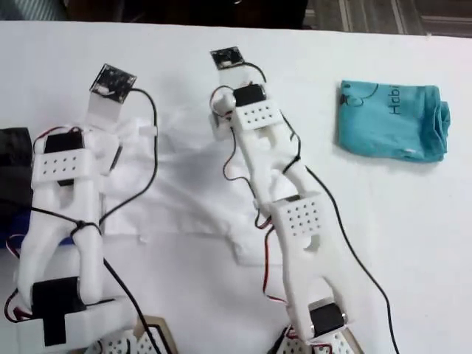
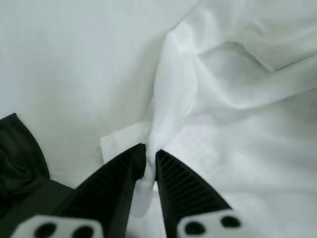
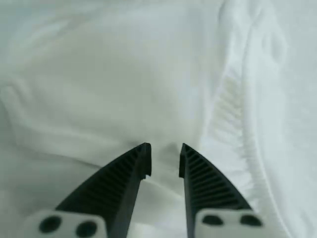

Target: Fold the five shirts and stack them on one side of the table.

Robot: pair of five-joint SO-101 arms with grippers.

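Two white arms reach over a white bench (image 1: 413, 251) in the high view. At nine o'clock, against the edge of that view, lies a bunched black cloth (image 1: 13, 151); whether it is a shirt cannot be told. Just on its three o'clock side stands the left arm (image 1: 63, 192), stretched toward twelve o'clock, its far end over the nine o'clock edge of a white shirt (image 1: 184, 184). The left tool (image 2: 151, 161) is pressed together on a raised fold of that shirt. In the left wrist view the cloth is pinched between the dark ribbed fingers (image 2: 119, 173) and runs away from them in a narrow ridge, with the black cloth close beside.

The white shirt lies spread and rumpled at the middle of the bench, between and beneath the two arms. The right arm (image 1: 302, 221) comes in from five o'clock and slants across the shirt toward eleven o'clock. The right tool (image 3: 165, 159) is a little spread, with a narrow gap between its tips. It hangs right over the white cloth, beside a ribbed band (image 3: 233, 109) of the shirt; whether the tips touch the cloth cannot be told. At two o'clock, well apart from the white shirt and both arms, a teal shirt (image 1: 391, 122) lies folded flat on the bench.
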